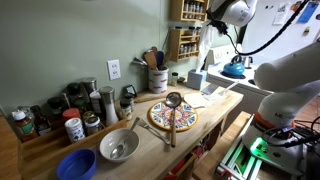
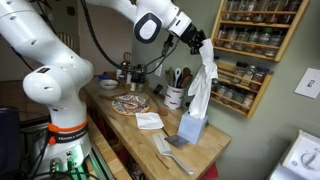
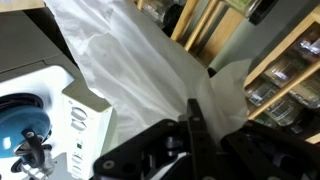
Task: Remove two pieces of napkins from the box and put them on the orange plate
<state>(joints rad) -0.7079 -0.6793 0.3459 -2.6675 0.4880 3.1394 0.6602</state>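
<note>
My gripper (image 2: pixel 198 44) is shut on a white napkin (image 2: pixel 203 85) and holds it high above the counter. The napkin hangs down to the blue-grey tissue box (image 2: pixel 190 128) below, and its lower end is still at the box's opening. In an exterior view the gripper (image 1: pixel 212 18) is at the top, with the napkin (image 1: pixel 207 45) above the box (image 1: pixel 197 78). In the wrist view the shut fingers (image 3: pixel 193 118) pinch the napkin (image 3: pixel 130 70). The orange patterned plate (image 1: pixel 173 117) (image 2: pixel 130 103) carries a ladle (image 1: pixel 173 101). Another napkin (image 2: pixel 149 121) lies flat on the counter between plate and box.
A wall spice rack (image 2: pixel 255 45) hangs right behind the gripper. A utensil crock (image 1: pixel 157 79) stands at the wall. A white bowl (image 1: pixel 118 146), a blue bowl (image 1: pixel 76 165) and spice jars (image 1: pixel 75 125) fill the counter's far end. A spatula (image 2: pixel 170 150) lies near the box.
</note>
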